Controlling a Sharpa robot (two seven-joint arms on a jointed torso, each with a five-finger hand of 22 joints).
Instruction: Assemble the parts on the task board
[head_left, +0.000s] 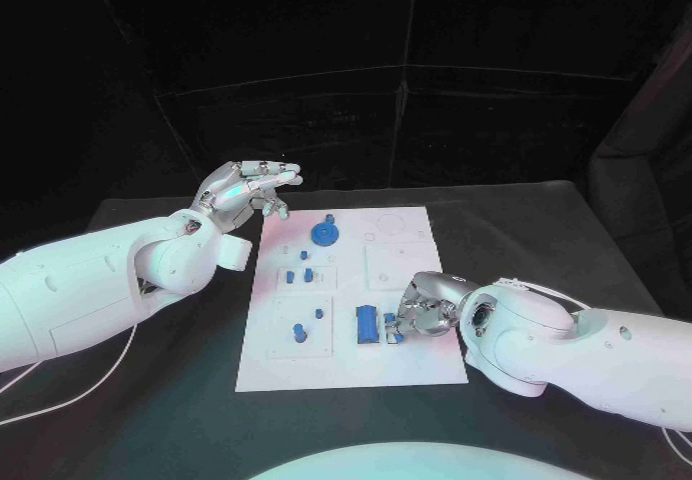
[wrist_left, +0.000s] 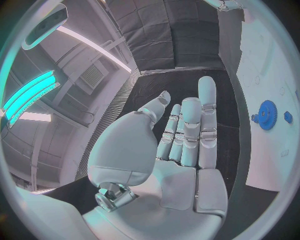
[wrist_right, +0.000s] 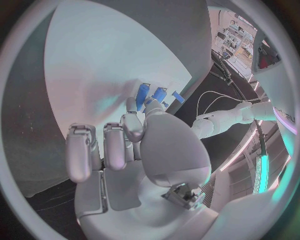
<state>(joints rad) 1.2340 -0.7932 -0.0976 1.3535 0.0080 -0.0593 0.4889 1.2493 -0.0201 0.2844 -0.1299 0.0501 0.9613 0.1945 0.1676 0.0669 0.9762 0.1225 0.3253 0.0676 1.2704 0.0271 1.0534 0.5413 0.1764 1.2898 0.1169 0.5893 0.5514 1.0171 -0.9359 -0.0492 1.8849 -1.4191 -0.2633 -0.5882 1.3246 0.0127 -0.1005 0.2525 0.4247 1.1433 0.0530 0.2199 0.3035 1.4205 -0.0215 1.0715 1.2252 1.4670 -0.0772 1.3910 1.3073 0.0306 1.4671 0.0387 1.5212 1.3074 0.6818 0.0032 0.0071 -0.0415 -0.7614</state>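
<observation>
Black table (head_left: 534, 235), dark matte top, seen from above. Lying flat near its middle: white task board (head_left: 411, 365), a long rectangle running away from the near edge, slightly skewed. Resting on the board itself: small blue parts, among them a round gear (head_left: 326, 234) toward the far end, a few little pegs (head_left: 299, 275) at mid-length, and a blue block (head_left: 368, 323) nearer the front.

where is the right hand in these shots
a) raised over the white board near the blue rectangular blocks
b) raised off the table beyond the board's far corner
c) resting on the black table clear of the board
a: the right hand is raised over the task board, its fingers near the blue rectangular blocks; whether it grips one cannot be told.
</observation>
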